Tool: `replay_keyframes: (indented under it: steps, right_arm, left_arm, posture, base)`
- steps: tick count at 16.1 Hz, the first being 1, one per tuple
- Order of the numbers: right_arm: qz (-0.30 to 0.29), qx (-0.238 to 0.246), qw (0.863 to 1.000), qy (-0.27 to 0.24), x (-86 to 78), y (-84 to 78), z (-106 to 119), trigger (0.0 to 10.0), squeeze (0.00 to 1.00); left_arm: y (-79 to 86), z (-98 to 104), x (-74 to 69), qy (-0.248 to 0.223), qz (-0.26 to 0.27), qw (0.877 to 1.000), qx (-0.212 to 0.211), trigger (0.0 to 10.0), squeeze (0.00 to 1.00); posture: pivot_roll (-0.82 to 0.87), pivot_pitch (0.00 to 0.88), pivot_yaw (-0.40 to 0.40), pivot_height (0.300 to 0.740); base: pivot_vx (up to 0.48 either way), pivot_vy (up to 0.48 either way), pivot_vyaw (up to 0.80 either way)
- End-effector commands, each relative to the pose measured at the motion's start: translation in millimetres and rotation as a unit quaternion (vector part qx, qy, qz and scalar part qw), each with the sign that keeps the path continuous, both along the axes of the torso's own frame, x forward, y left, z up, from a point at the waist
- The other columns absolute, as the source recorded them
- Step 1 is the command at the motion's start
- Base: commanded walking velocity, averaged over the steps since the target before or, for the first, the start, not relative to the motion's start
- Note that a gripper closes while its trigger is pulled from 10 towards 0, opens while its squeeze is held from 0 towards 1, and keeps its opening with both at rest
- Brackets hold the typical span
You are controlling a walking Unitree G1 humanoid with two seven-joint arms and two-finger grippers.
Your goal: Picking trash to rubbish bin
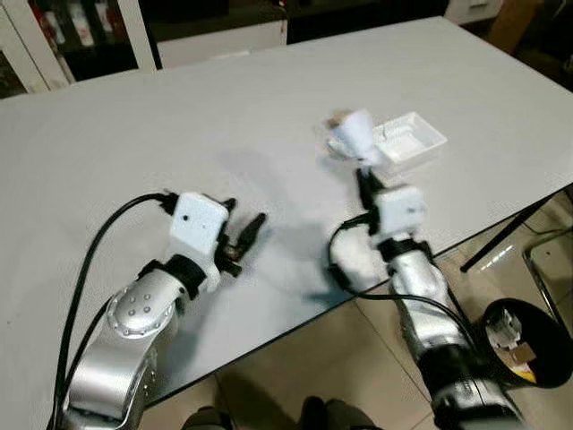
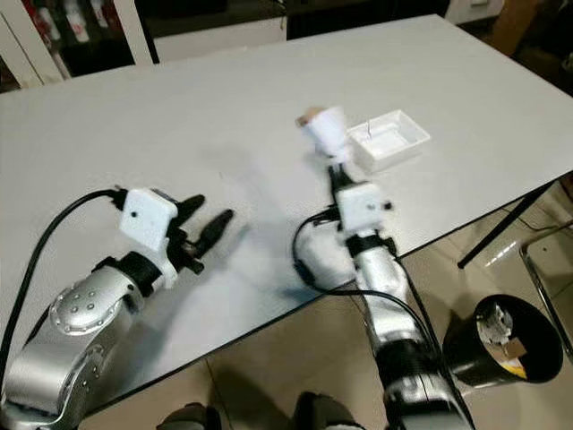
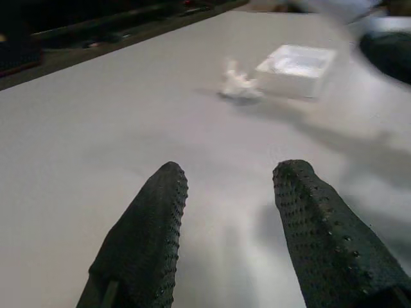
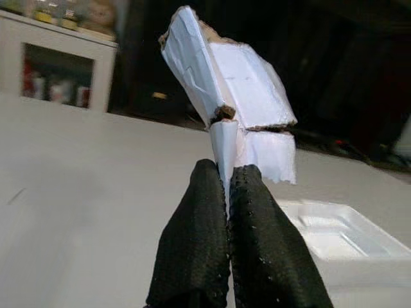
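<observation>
Your right gripper [image 4: 228, 186] pinches the torn white carton [image 4: 228, 96] just left of the foam tray [image 1: 410, 139], while your left gripper [image 1: 243, 235] gapes wide over the table [image 1: 179, 125].

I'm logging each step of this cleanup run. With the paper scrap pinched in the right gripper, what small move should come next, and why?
Probably swing the right gripper off the table's edge toward the black bin on the floor to its right. Its fingers are shut on the torn white paper scrap, held above the tabletop, so the grasp looks done. The left gripper hovers open.
</observation>
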State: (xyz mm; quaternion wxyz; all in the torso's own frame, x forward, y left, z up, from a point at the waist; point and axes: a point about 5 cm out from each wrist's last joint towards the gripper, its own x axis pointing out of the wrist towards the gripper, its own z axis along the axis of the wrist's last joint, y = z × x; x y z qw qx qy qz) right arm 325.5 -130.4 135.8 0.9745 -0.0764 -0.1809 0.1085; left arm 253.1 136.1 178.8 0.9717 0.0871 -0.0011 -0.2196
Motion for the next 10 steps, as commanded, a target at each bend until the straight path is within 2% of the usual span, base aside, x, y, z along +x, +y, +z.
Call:
replay_keyframes:
  steps: [1,2,4,7,10]
  right_arm:
    - [-0.009,0.013,1.000,0.023,-2.6,-6.1,0.3,0.0,0.00]
    - [-0.019,0.023,0.999,0.040,-10.2,-8.8,0.3,10.0,0.00]
    - [-0.037,0.043,0.997,0.046,-23.6,-13.9,5.1,10.0,0.00]
    - [-0.052,0.048,0.996,0.062,-37.0,-18.2,5.1,10.0,0.00]
    - [-0.064,0.049,0.993,0.086,-52.5,-18.5,10.2,10.0,0.00]
  left_arm:
    - [3.6,-8.8,0.7,0.020,0.023,0.999,0.008,10.0,0.00]
    - [3.8,-14.6,0.4,0.022,0.030,0.999,0.026,10.0,0.00]
    - [4.4,-18.8,-0.5,0.025,0.043,0.998,0.029,10.0,0.00]
    - [1.3,-18.1,-1.3,0.019,0.045,0.998,0.027,10.0,0.00]
    - [-5.7,-16.3,0.6,0.002,0.034,0.999,0.038,10.0,0.00]
  posture:
    - [0.01,0.095,-0.046,0.740]
    - [0.00,0.099,-0.046,0.740]
    - [-0.01,0.103,-0.045,0.740]
    - [-0.02,0.108,-0.045,0.740]
    - [-0.02,0.112,-0.047,0.740]
  base:
    - [0.000,0.000,0.00]
    - [0.000,0.000,0.00]
    - [0.000,0.000,0.00]
    - [0.000,0.000,0.00]
    - [0.000,0.000,-0.71]
